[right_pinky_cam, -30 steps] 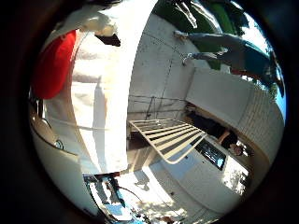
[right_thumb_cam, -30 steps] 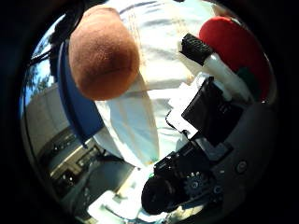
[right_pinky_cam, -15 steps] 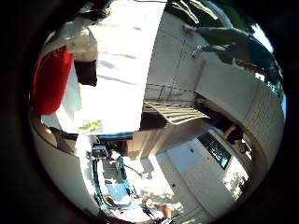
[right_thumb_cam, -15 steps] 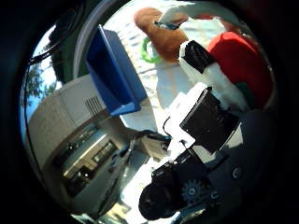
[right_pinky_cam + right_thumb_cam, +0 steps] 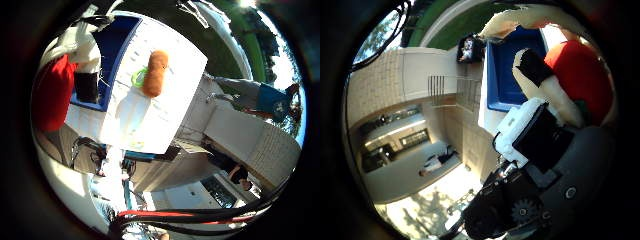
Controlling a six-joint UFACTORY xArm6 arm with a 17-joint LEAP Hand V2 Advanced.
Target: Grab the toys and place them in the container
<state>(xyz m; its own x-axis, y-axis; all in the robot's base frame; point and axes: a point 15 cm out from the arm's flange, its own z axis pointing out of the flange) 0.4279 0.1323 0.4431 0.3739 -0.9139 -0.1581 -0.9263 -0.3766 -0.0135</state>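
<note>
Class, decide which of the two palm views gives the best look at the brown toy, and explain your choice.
The little finger side view: the brown toy lies whole and unobstructed on the white table, beside the blue container. The thumb side view does not show it, only the container and a red toy held in the hand.

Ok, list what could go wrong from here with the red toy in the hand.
1. The red plush toy is held close against the robot hand, beside the blue plastic container; released off-centre, it may land outside the rim.
2. The brown oblong plush toy and green ring lie on the white table; a low pass could knock them.
</note>
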